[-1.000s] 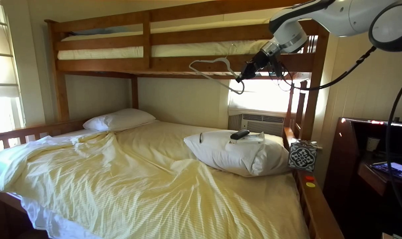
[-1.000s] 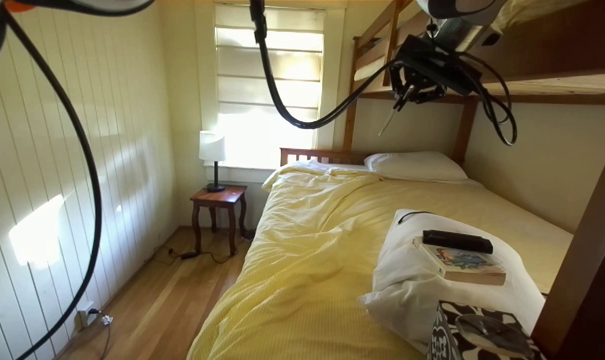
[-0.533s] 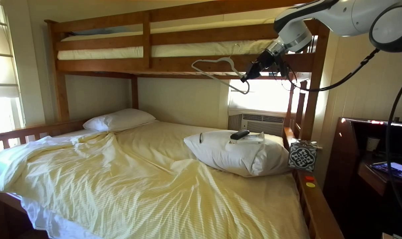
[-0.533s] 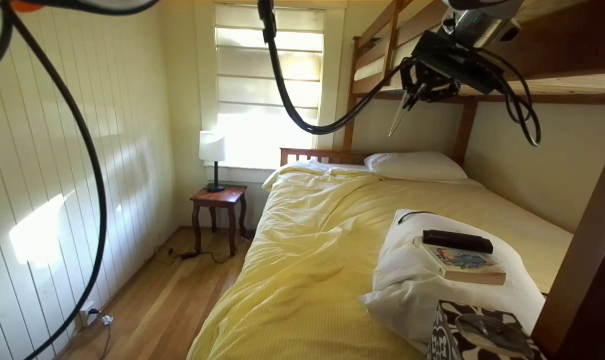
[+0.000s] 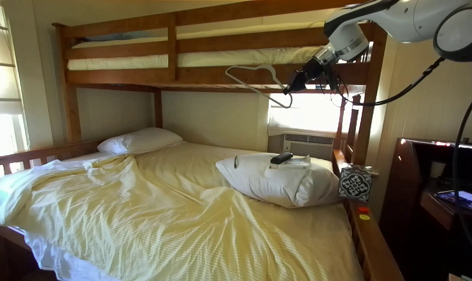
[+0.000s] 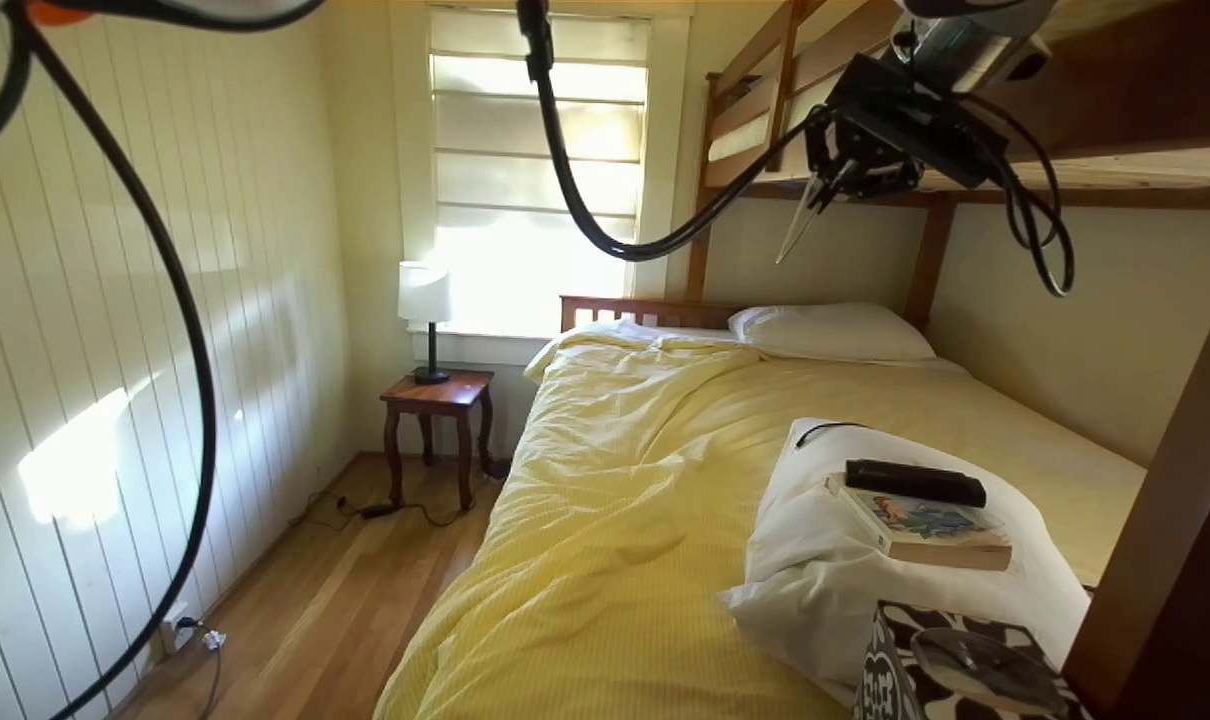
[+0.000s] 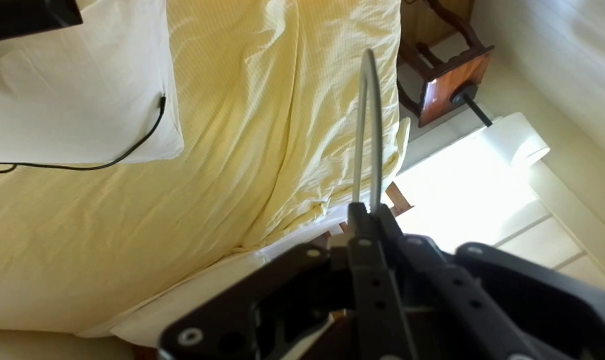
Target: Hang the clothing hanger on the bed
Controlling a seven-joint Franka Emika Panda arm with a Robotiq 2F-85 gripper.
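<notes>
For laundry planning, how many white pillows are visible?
2 on the brown wooden lower bunk: far pillow, in the corner; near pillow, beneath a thick illustrated book. The upper bunk may hide more.

In an exterior view, the bed bears a pillow at its far left corner and a second pillow, with a book on top, at its right end. Behind the bed is an air conditioner; before its upper bunk, the clothing hanger in the gripper. Beside the bed stands a table with a lamp on it.
</notes>
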